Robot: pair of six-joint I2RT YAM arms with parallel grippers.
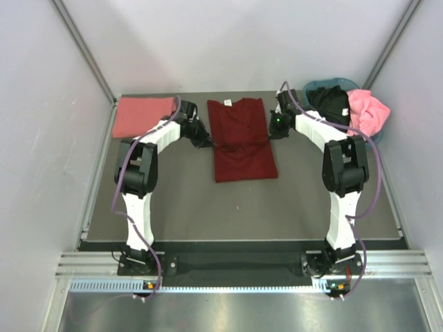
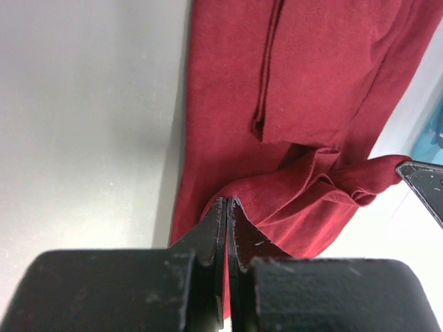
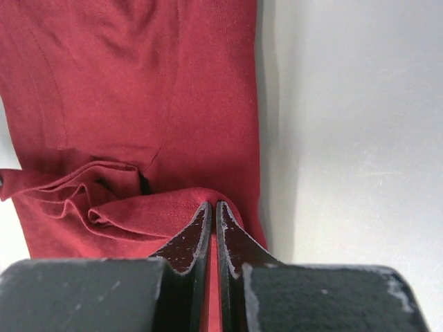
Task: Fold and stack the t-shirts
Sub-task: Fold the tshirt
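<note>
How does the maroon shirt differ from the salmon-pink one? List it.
The maroon shirt lies in the middle as a long strip; the salmon-pink shirt is a shorter folded rectangle at the far left corner. The left gripper and right gripper pinch the maroon shirt's edges; neither grips the salmon-pink shirt. Both are plain cloth on the table.

**Top external:** fixed high above the near edge of the desk [image 1: 291, 207], tilted down and forward. Distant; takes in the whole desk surface.

**Left wrist:** set behind the left gripper [image 2: 227, 207], looking down along its fingers. Very near; shows one long edge of the maroon t-shirt [image 2: 228, 104], with bare desk to the left.

**Right wrist:** set likewise behind the right gripper [image 3: 212, 211]. Very near; shows the opposite edge, with desk to the right.

**Shared:** the bunched middle of that t-shirt appears in all three views.
</note>
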